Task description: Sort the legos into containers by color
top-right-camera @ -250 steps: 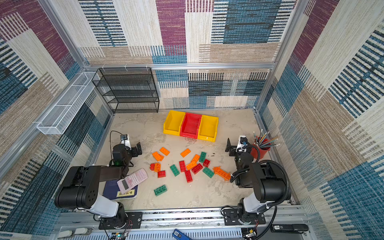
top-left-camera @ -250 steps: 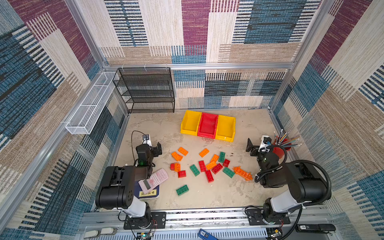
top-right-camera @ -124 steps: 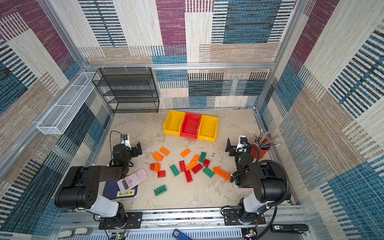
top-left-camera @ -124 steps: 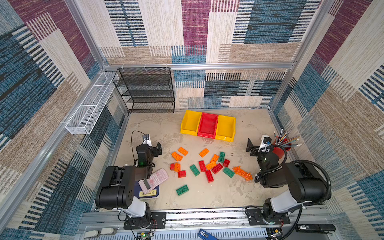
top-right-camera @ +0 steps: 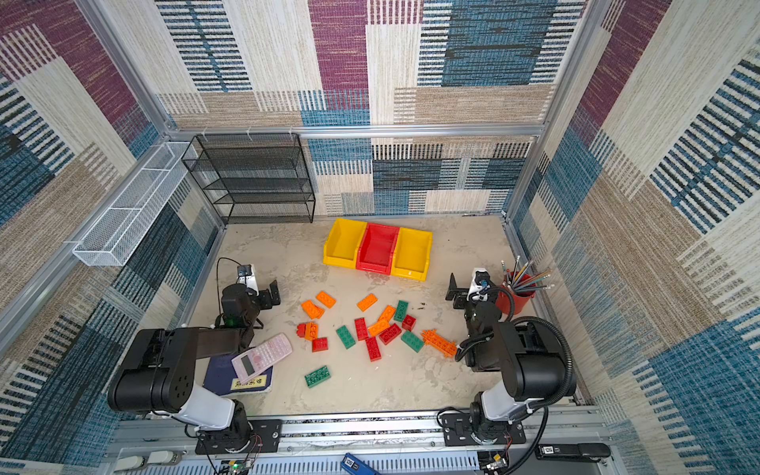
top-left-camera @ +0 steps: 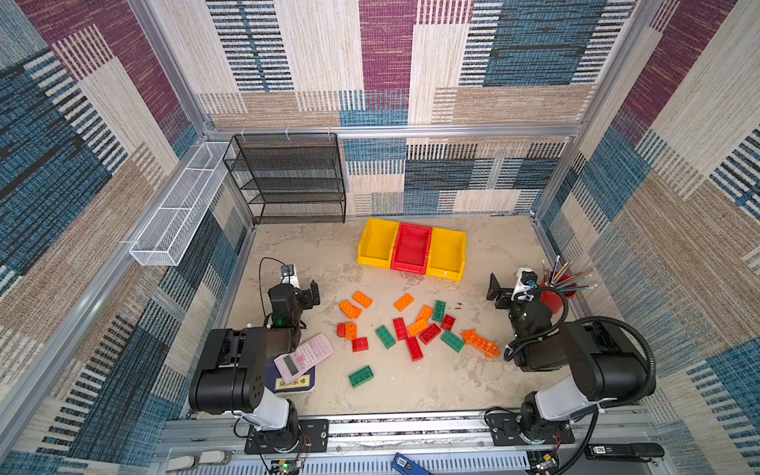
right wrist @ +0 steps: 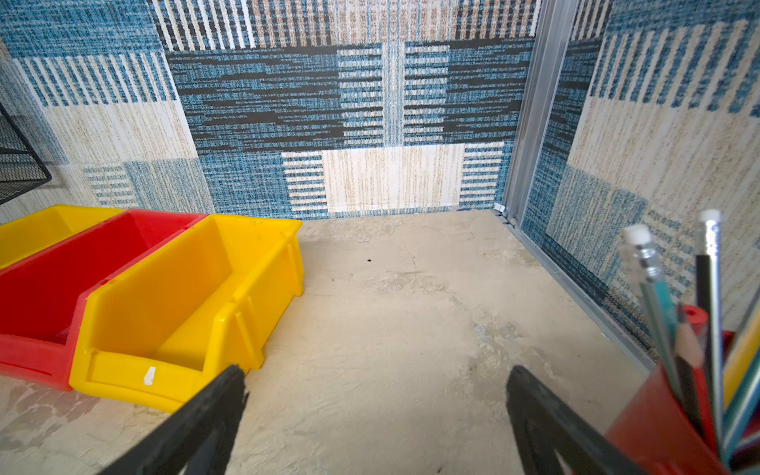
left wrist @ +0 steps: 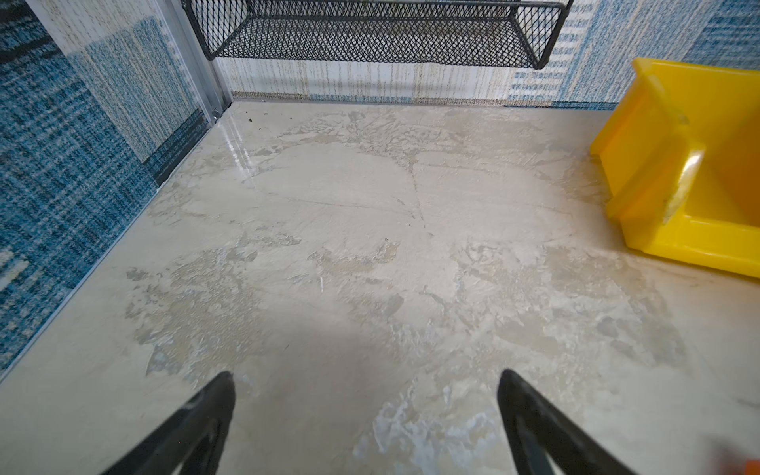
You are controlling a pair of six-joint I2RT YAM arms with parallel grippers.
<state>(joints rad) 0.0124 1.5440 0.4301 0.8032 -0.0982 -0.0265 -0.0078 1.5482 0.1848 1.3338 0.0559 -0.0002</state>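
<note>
- bench (top-left-camera: 411, 390): beige, mottled
- black mesh shelf (top-left-camera: 288, 181): far left corner
- containers (top-left-camera: 407, 267): yellow, red, yellow, touching in a row, far centre
- legos (top-left-camera: 399, 328): orange, red, green, scattered mid bench, nearer than containers
- left pincer (left wrist: 366, 377): jaws wide apart, gripping nothing, left of legos
- right pincer (right wrist: 376, 371): wide apart, gripping nothing, beside red pencil cup (right wrist: 658, 419)

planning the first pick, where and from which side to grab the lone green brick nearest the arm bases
Come from straight above the lone green brick and close across its long walls at mid-length. It lies flat, studs up, with bare table all round, so the top is free, and its narrow width should suit the jaws better than its length.
</note>
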